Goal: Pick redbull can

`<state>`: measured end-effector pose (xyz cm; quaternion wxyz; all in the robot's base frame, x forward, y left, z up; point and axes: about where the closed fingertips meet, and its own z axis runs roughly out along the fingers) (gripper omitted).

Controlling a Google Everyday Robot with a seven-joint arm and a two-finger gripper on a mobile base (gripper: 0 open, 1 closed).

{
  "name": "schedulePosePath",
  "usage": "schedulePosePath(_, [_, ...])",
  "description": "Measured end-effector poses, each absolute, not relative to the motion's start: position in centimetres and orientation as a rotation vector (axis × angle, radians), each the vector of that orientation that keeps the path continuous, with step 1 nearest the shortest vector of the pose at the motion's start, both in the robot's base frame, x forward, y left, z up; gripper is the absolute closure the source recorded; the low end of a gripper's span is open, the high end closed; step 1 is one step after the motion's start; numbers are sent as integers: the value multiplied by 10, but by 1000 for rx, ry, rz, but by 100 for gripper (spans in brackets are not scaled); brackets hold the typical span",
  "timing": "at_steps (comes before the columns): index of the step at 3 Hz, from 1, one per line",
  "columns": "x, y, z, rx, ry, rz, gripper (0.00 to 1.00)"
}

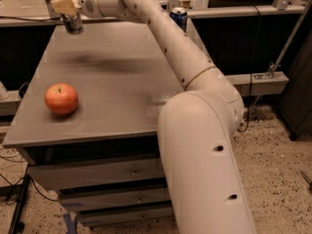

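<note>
My gripper (68,9) is at the upper left of the camera view, above the far left part of the grey table (112,82). It is shut on the redbull can (74,23), a slim silver-and-blue can whose lower part hangs below the fingers, lifted off the table top. The can's middle is hidden by the gripper. My white arm reaches from the lower right across the table to it.
A red apple (61,98) lies near the table's front left. A wider dark-blue Pepsi can (179,18) stands at the table's far right edge, behind the arm. Drawers sit below the table top. A dark shelf and cables are at the right.
</note>
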<state>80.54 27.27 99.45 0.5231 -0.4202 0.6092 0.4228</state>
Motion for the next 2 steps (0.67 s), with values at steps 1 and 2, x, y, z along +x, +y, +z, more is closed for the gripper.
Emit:
schedulePosePath(1, [790, 261, 1030, -966, 1497, 1033, 100])
schedulePosePath(2, [787, 264, 1033, -952, 1509, 1054, 100])
